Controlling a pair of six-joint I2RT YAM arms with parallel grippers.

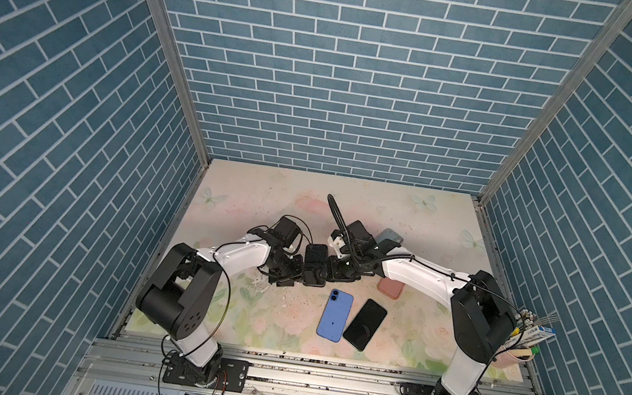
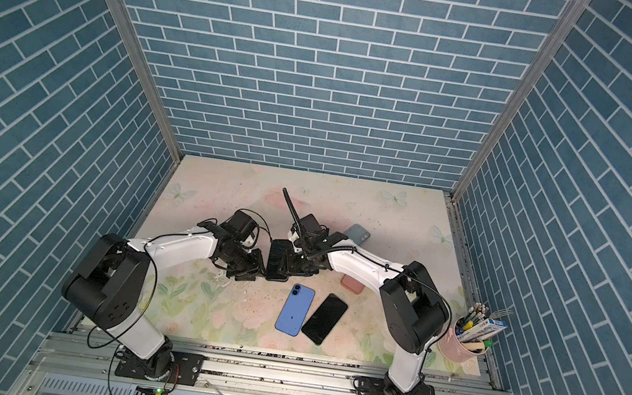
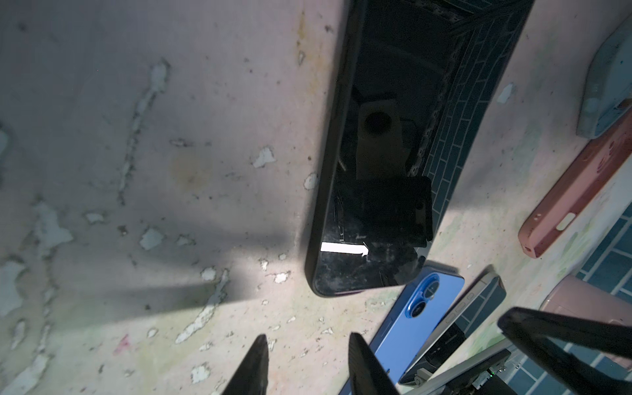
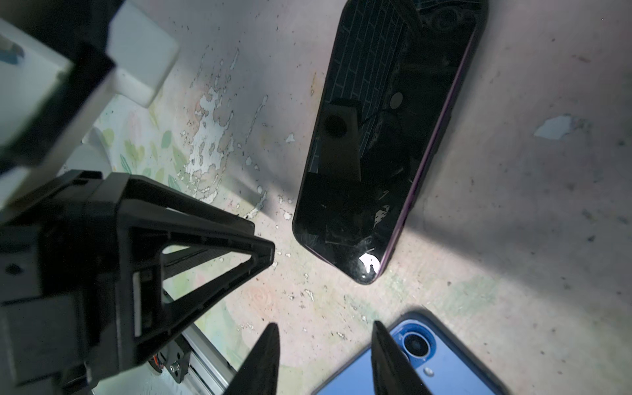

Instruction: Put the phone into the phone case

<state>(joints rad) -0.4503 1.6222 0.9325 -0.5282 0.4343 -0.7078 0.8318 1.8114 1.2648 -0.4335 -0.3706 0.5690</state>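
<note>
A black-screened phone (image 3: 393,154) lies face up on the floral table, seated in a black phone case (image 3: 333,164) whose matte rim runs along one long side. A thin purple edge (image 4: 434,143) shows along the other side. In both top views the phone (image 1: 315,265) (image 2: 278,260) sits between the two arms. My left gripper (image 3: 307,342) (image 1: 298,278) hangs open just off the phone's near end, nothing between its fingers. My right gripper (image 4: 325,328) (image 1: 331,273) is open too, facing the left one across the phone and touching nothing.
A blue phone (image 1: 334,314) lies back up beside a bare black phone (image 1: 365,318) nearer the front. A pink case (image 1: 391,288) lies under the right arm and a grey-blue case (image 1: 389,236) behind it. A pink cup of pens (image 2: 461,345) stands at the right edge.
</note>
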